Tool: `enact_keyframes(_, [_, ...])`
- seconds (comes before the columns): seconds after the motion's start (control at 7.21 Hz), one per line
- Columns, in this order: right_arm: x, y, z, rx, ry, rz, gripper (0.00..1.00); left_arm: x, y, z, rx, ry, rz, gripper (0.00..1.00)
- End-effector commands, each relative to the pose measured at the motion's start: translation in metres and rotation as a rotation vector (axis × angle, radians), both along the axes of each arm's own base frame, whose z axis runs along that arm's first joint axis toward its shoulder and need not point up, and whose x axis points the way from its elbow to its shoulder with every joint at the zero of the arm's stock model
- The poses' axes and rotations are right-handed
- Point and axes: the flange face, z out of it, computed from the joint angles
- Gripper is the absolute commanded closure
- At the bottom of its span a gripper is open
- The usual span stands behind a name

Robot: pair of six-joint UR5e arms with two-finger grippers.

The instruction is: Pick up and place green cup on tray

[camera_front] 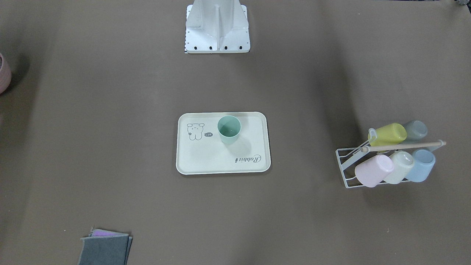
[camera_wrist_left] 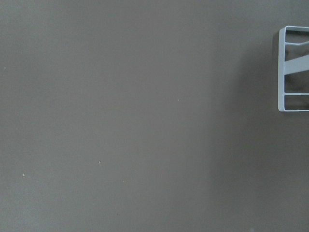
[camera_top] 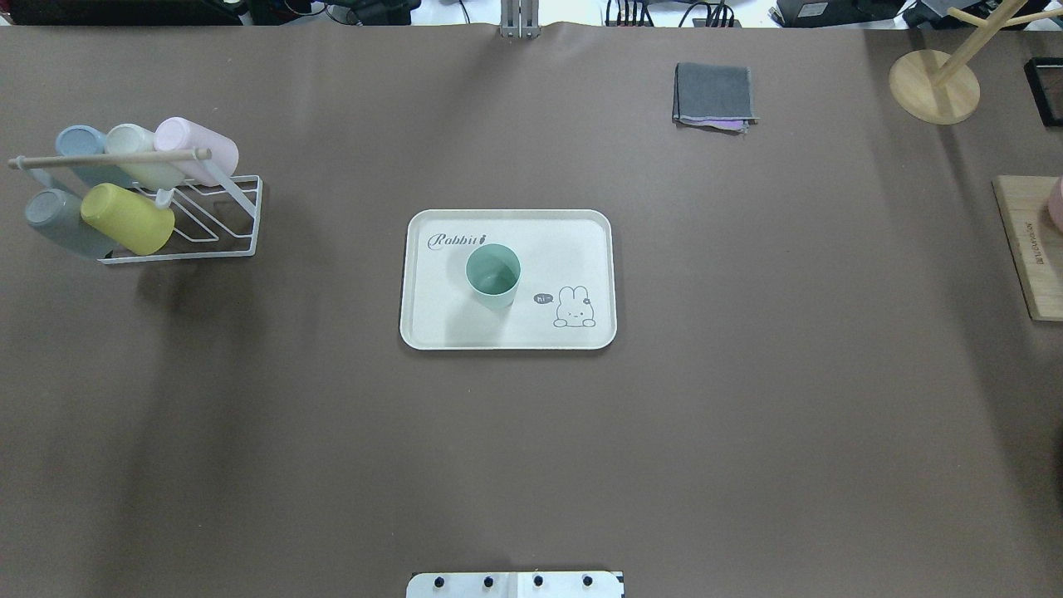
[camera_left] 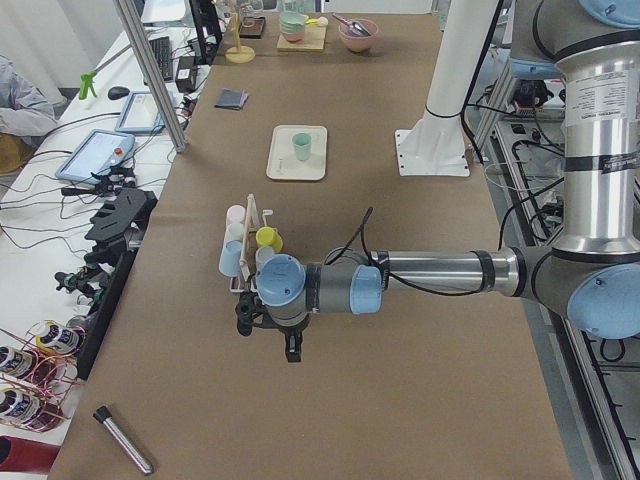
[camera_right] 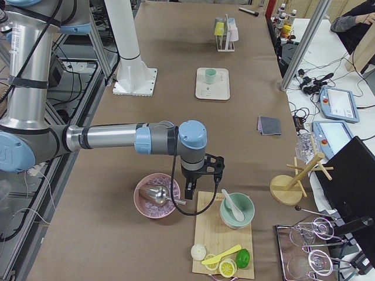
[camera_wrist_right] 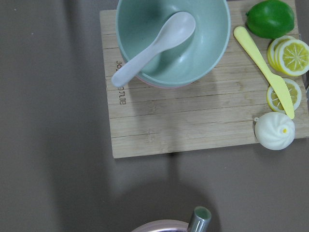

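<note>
Standing upright and mouth-up on the tray (camera_front: 206, 162), the green cup (camera_front: 229, 129) sits between the script lettering and the small animal drawing, well apart from both arms. Neither arm shows in the overhead or front views. I can only pick them out from the table's ends. The left gripper (camera_left: 290, 348) hangs over bare table cover just beside the wire rack (camera_front: 347, 158), pointing down, and from this angle I cannot tell how its jaws are set. The right gripper (camera_right: 188, 192) hangs at the far end, between a pink bowl (camera_right: 157, 196) and a wooden board (camera_wrist_right: 193, 121), and its jaws are equally unreadable. The wrist cameras show no fingers. The left one sees brown cover and a corner of the rack, cut off at the frame's edge. The right one looks down on the board, where a mint bowl (camera_wrist_right: 174, 38) holds a white spoon (camera_wrist_right: 154, 46), its top clipped by the frame. Only a sliver of the pink bowl's rim peeks in at the bottom of that view. On the rack, the yellow-green cup (camera_front: 388, 134) partly hides a grey cup (camera_front: 415, 129) behind it. A folded grey cloth (camera_front: 105, 250) is cut off by the front view's lower edge.
</note>
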Motion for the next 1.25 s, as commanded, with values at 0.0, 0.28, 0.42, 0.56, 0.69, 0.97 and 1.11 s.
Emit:
enact_keyframes(0.0, [0.0000,-0.0002,-0.0015,0.004,0.000,-0.001,0.00,-0.0002,0.0012,0.0005,-0.001,0.000,-0.001,0.02])
enact_keyframes(0.28, [-0.0010,0.0002,-0.0046,0.003,-0.013,-0.001,0.00,-0.0010,0.0007,0.0008,-0.003,-0.001,-0.002,0.02])
enact_keyframes(0.42, [-0.0008,0.0001,-0.0046,0.004,-0.011,-0.001,0.00,-0.0010,0.0007,0.0006,-0.001,-0.001,-0.002,0.02])
enact_keyframes(0.56, [-0.0008,-0.0005,-0.0053,0.005,-0.011,0.000,0.00,-0.0009,0.0004,-0.0010,0.002,0.000,-0.002,0.02])
enact_keyframes(0.69, [-0.0008,-0.0007,-0.0054,0.006,-0.011,0.000,0.00,-0.0016,0.0006,-0.0008,0.001,0.000,-0.004,0.02])
enact_keyframes(0.97, [-0.0010,0.0000,-0.0049,0.006,-0.013,-0.001,0.00,-0.0010,-0.0022,-0.0015,0.004,0.000,-0.002,0.02])
enact_keyframes(1.11, [-0.0008,0.0000,-0.0048,0.005,-0.011,0.000,0.00,-0.0009,-0.0015,-0.0014,0.002,0.000,-0.002,0.02])
